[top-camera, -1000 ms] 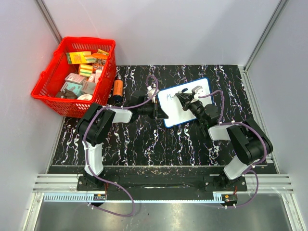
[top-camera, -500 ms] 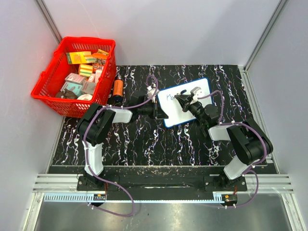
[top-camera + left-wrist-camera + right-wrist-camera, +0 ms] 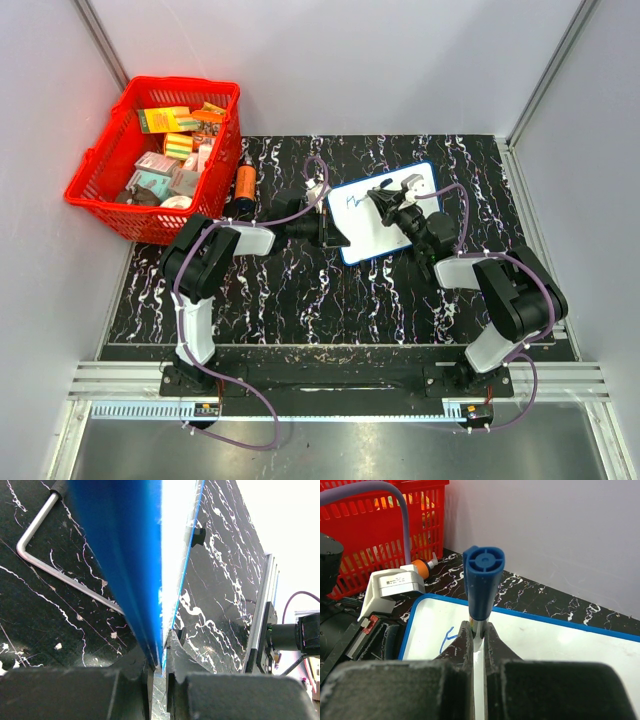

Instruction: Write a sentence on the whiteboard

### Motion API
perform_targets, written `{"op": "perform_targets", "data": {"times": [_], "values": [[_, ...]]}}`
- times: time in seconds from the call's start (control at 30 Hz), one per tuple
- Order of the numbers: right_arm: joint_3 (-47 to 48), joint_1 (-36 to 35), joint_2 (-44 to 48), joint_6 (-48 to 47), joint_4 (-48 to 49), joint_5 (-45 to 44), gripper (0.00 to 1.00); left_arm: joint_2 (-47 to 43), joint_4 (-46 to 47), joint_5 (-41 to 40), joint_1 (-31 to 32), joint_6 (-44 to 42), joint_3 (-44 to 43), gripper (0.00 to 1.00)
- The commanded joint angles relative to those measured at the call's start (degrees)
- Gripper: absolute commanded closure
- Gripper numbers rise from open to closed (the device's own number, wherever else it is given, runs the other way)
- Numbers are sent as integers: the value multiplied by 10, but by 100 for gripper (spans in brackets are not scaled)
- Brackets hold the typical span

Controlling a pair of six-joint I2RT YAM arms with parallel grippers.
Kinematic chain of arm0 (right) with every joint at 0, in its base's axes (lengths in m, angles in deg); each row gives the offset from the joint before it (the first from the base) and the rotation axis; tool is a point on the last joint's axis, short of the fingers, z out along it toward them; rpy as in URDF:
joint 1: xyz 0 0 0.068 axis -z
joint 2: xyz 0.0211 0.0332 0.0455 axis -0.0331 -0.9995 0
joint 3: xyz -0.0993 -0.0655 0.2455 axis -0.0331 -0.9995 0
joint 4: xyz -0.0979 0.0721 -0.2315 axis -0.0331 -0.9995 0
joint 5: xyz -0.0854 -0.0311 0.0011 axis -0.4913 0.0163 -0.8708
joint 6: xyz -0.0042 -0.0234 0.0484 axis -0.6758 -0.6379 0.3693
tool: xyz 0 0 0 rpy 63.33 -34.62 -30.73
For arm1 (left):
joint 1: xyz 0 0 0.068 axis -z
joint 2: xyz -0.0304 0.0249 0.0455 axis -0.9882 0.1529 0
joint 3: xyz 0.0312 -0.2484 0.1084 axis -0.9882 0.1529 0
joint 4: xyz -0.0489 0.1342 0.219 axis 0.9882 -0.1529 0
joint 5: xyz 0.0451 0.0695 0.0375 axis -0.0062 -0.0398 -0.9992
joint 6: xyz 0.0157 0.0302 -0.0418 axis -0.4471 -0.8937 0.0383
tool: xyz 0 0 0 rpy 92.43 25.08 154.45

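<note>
Early in writing: with left gripper [image 3: 160, 660] clamped on whiteboard [image 3: 367, 238] rim, right gripper [image 3: 479, 636] on marker [image 3: 483, 575] — extend sentence [image 3: 446, 638] across it.

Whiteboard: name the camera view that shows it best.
Top external: nearly the whole whiteboard shows, rim and first blue writing, the right gripper over part. Left wrist gives only its edge, pinched in the left gripper. Right wrist shows one corner with a blue stroke behind the marker.
</note>
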Motion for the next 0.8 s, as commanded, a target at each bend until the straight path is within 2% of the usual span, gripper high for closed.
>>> {"op": "perform_targets", "data": {"times": [0.0, 0.2, 0.23, 0.33, 0.37, 0.4, 0.5, 0.63, 0.73, 0.77], "values": [[9, 5, -2, -2, 5, -9, 100, 42, -118, -86, 9, -69, 31, 100], [-3, 24, 41, 13, 23, 19, 100, 43, -120, -85, 9, -71, 30, 100], [0, 32, 44, 40, 21, 32, 100, 44, -123, -85, 9, -75, 28, 100], [38, 83, 64, 90, -75, 88, 100, 44, -142, -82, 9, -84, 16, 100], [50, 101, 70, 107, -122, 136, 100, 44, -146, -81, 9, -86, 15, 100], [68, 131, 72, 122, -133, 152, 100, 44, -147, -81, 9, -88, 15, 100], [91, 155, 89, 158, -164, 191, 100, 43, -154, -83, 9, -90, 12, 100], [113, 181, 108, 169, -258, 217, 100, 39, -155, -80, 10, -88, 9, 100], [115, 210, 121, 182, -344, 271, 100, 34, -156, -82, 10, -90, 10, 100], [113, 231, 124, 194, -368, 328, 100, 35, -156, -80, 10, -90, 9, 100]]}}
